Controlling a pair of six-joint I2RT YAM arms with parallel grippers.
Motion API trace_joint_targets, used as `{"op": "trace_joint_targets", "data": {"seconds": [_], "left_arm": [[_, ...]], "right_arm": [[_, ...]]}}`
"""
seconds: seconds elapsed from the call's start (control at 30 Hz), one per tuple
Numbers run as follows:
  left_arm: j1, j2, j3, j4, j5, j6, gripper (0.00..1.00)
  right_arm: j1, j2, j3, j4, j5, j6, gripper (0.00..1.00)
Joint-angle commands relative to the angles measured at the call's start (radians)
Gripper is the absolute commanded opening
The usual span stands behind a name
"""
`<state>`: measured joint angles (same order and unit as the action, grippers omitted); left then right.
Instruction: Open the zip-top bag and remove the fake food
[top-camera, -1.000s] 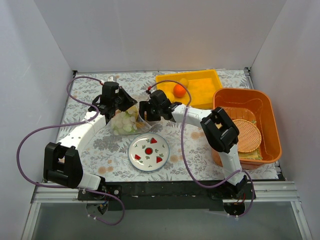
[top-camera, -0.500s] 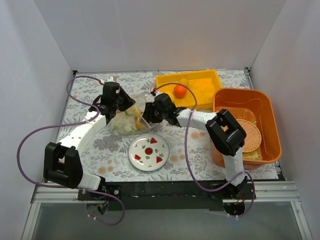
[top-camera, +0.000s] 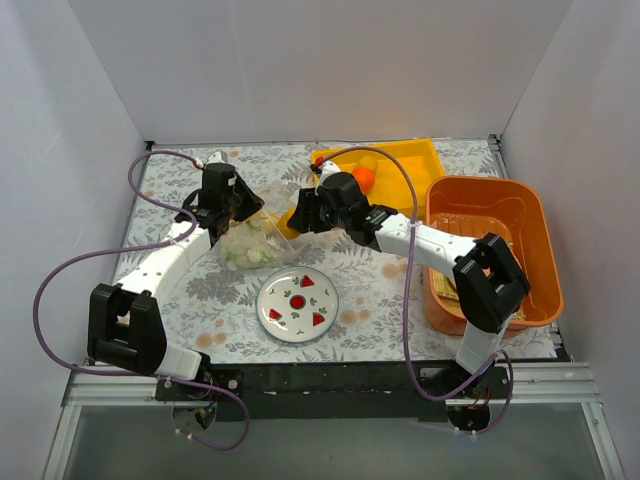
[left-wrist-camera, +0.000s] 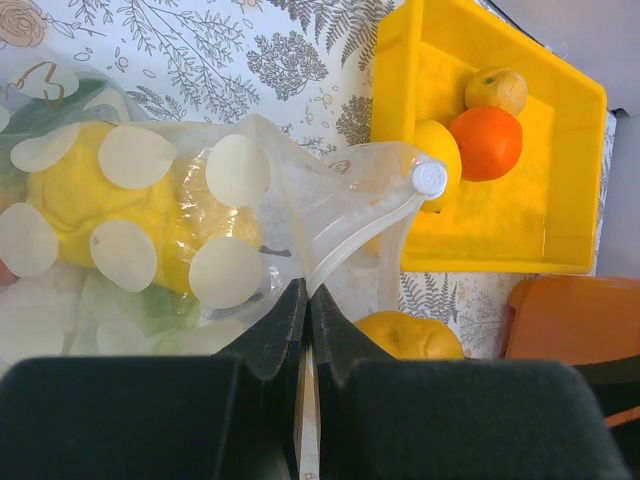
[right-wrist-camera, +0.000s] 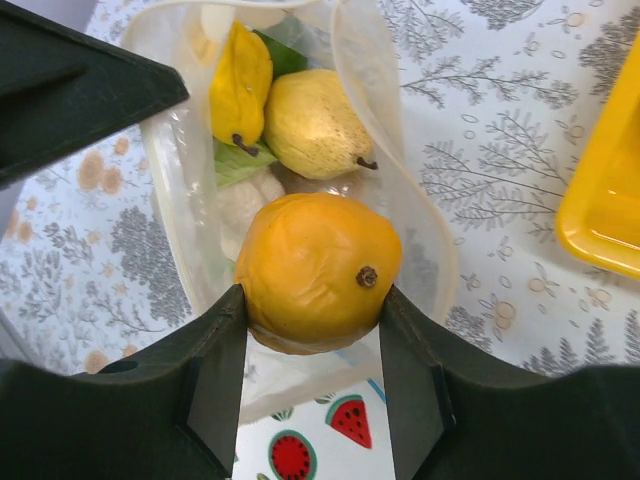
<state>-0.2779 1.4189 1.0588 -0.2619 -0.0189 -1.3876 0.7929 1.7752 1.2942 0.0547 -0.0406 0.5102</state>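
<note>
The clear zip-top bag (top-camera: 250, 243) lies left of centre with its mouth open toward the right. My left gripper (left-wrist-camera: 308, 292) is shut on the bag's edge strip (left-wrist-camera: 345, 240); it shows in the top view (top-camera: 232, 205) at the bag's back edge. My right gripper (right-wrist-camera: 310, 295) is shut on a yellow-orange fake fruit (right-wrist-camera: 318, 270), held just outside the bag's mouth, above the plate's edge. This fruit also shows in the top view (top-camera: 290, 218). Two yellow fruits (right-wrist-camera: 310, 122) and pale round pieces (left-wrist-camera: 128, 157) lie inside the bag.
A yellow tray (top-camera: 415, 180) behind the right gripper holds an orange fruit (top-camera: 362, 178) and yellow ones. A white plate with watermelon motifs (top-camera: 298, 303) sits in front of the bag. A large orange tub (top-camera: 535, 240) stands at the right.
My right arm has swung right and its wrist has drawn back from the bag's mouth, bringing the yellow-orange fruit out into view. My left gripper has kept its hold on the bag.
</note>
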Motion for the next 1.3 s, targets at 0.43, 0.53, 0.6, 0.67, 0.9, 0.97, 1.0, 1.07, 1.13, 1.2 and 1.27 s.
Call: {"op": "trace_joint_targets", "data": {"seconds": [0.43,0.53,0.6,0.67,0.9,0.97,1.0,1.07,1.13,1.2,1.27], "left_arm": [[0.023,-0.026,0.007,0.001,0.017,0.007,0.00],[0.023,-0.028,0.012,0.004,0.053,0.002,0.00],[0.022,-0.028,0.015,0.001,0.066,0.002,0.00],[0.022,-0.029,0.015,0.000,0.073,0.002,0.00],[0.023,-0.034,0.033,-0.022,0.083,0.012,0.00],[0.022,-0.031,0.036,-0.022,0.097,0.016,0.00],[0.023,-0.029,0.038,-0.023,0.099,0.015,0.00],[0.023,-0.028,0.038,-0.022,0.105,0.012,0.00],[0.023,-0.021,0.038,-0.020,0.111,0.010,0.00],[0.023,-0.017,0.040,-0.017,0.120,0.006,0.00],[0.023,-0.020,0.041,-0.016,0.125,0.004,0.00]], "right_arm": [[-0.208,-0.036,0.221,-0.233,0.266,-0.262,0.26],[-0.236,0.048,0.295,-0.202,0.266,-0.283,0.27],[-0.250,0.094,0.336,-0.158,0.266,-0.289,0.27],[-0.261,0.165,0.388,-0.119,0.268,-0.289,0.29],[-0.276,0.351,0.517,-0.082,0.259,-0.279,0.58],[-0.277,0.395,0.565,-0.131,0.248,-0.279,0.78],[-0.279,0.401,0.588,-0.148,0.245,-0.279,0.81],[-0.279,0.394,0.602,-0.167,0.234,-0.282,0.87],[-0.277,0.359,0.593,-0.176,0.234,-0.283,0.90],[-0.279,0.330,0.585,-0.202,0.228,-0.280,0.90],[-0.279,0.274,0.556,-0.237,0.216,-0.245,0.87]]}}
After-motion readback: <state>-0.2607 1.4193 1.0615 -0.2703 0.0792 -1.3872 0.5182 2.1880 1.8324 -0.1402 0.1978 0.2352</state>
